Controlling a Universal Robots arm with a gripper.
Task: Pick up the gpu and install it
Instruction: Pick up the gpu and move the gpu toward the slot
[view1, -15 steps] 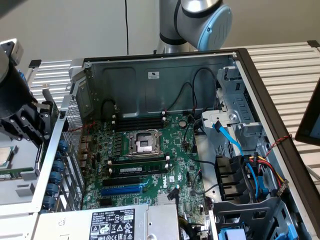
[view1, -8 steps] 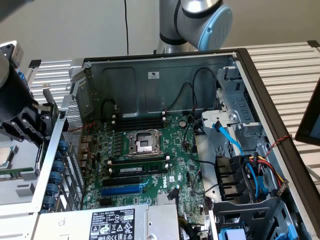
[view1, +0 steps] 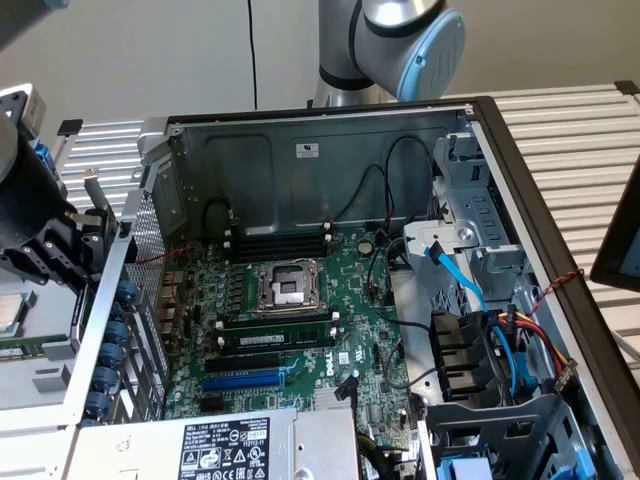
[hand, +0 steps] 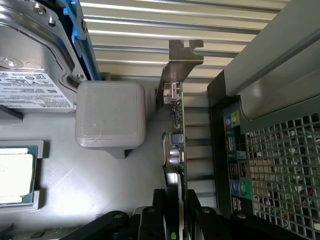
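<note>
An open desktop computer case (view1: 482, 108) lies on a slatted worktop (view1: 580, 130), its large green motherboard (view1: 300, 300) facing up and a labelled power supply (view1: 220, 445) along the near edge. Outside the case, at the exterior view's left, my fingers (hand: 150, 222) are clamped on the gpu (hand: 176, 145). It stands edge-on on a grey tray, just beside the case's perforated rear wall (hand: 280, 165), with its silver end bracket (hand: 181, 57) pointing away from me. A hard drive (hand: 30, 75), a grey block (hand: 110, 115) and a processor in a tray (hand: 15, 175) sit near it but apart. I judge the card light and stiff yet fragile. Its small soldered parts are exposed, so the flat faces near one end are the safe place to hold it, not the connector edge. Room is tight. The rear wall's rim is close, and inside, the drive cage and loose cables (view1: 500, 330) crowd the exterior view's right. The blue slot (view1: 245, 380) has open board around it.
</note>
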